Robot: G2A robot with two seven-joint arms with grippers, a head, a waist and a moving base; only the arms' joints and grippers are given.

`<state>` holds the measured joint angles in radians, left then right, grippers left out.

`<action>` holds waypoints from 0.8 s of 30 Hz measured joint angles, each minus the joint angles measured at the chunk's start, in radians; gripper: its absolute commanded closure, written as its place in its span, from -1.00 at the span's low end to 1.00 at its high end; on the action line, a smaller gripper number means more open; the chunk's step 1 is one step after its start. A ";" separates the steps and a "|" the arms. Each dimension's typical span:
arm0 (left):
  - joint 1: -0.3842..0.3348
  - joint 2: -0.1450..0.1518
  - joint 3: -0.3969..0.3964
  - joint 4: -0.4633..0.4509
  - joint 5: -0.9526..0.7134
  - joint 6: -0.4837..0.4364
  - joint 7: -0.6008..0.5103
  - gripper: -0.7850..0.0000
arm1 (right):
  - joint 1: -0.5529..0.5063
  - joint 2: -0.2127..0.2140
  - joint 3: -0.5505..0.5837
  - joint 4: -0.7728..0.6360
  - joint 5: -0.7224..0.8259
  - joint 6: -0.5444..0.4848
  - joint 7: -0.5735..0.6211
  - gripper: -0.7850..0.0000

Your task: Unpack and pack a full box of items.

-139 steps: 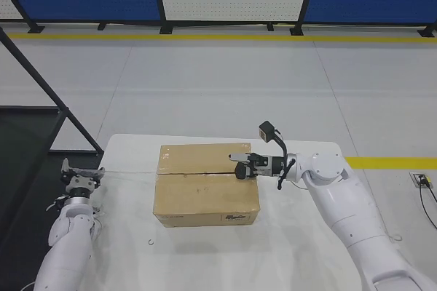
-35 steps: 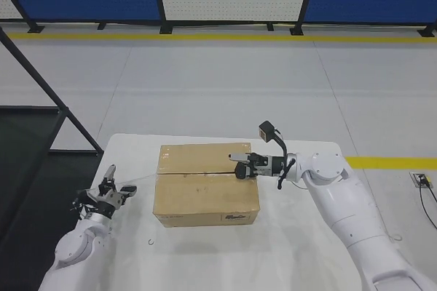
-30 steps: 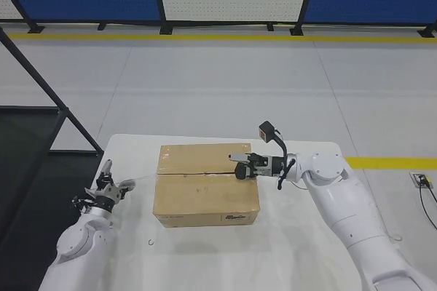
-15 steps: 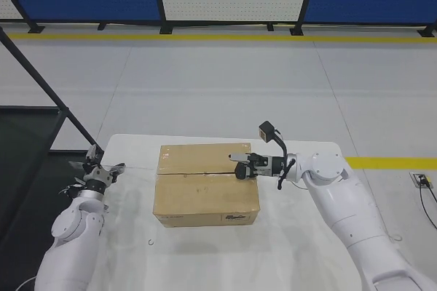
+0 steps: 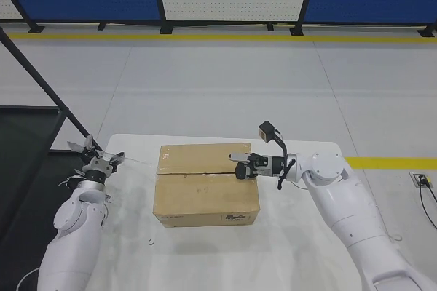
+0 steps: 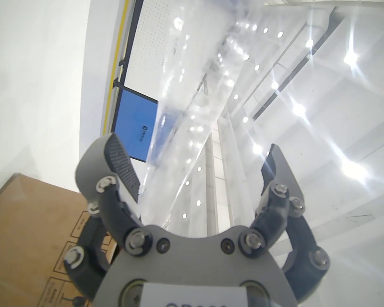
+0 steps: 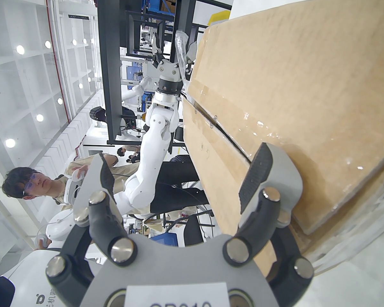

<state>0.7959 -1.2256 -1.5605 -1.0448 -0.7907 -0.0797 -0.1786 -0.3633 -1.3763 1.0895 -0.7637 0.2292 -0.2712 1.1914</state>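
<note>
The cardboard box (image 5: 206, 190) sat closed in the middle of the worktop (image 5: 204, 247), its two top flaps meeting along a centre seam (image 5: 197, 173). My right gripper (image 5: 238, 164) lay at the seam's right end, fingers spread, one of them resting on the box top. My left gripper (image 5: 96, 148) stood off the box's left side at the worktop's edge, fingers wide apart, with a strip of clear tape (image 6: 192, 74) clinging to one pad. I judged the tape flimsy and sticky, awkward to shed. The box, if full, would be heavy. Its stiff flaps should hinge, so I'd hook a flap edge at the seam.
</note>
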 measured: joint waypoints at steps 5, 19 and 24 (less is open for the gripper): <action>-0.012 -0.009 0.008 -0.028 -0.043 -0.025 -0.002 -1.00 | 0.000 0.000 0.000 0.000 0.000 0.000 0.000 -1.00; 0.078 -0.026 -0.011 -0.173 -0.124 -0.187 -0.018 -1.00 | 0.000 0.000 0.000 0.000 0.000 0.000 0.000 -1.00; 0.120 -0.028 -0.035 -0.216 -0.138 -0.234 -0.011 -1.00 | -0.034 0.003 -0.005 -0.060 -0.024 0.036 -0.067 -1.00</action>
<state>0.9159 -1.2532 -1.5953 -1.2604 -0.9283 -0.3133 -0.1893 -0.3974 -1.3733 1.0849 -0.8236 0.2056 -0.2347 1.1249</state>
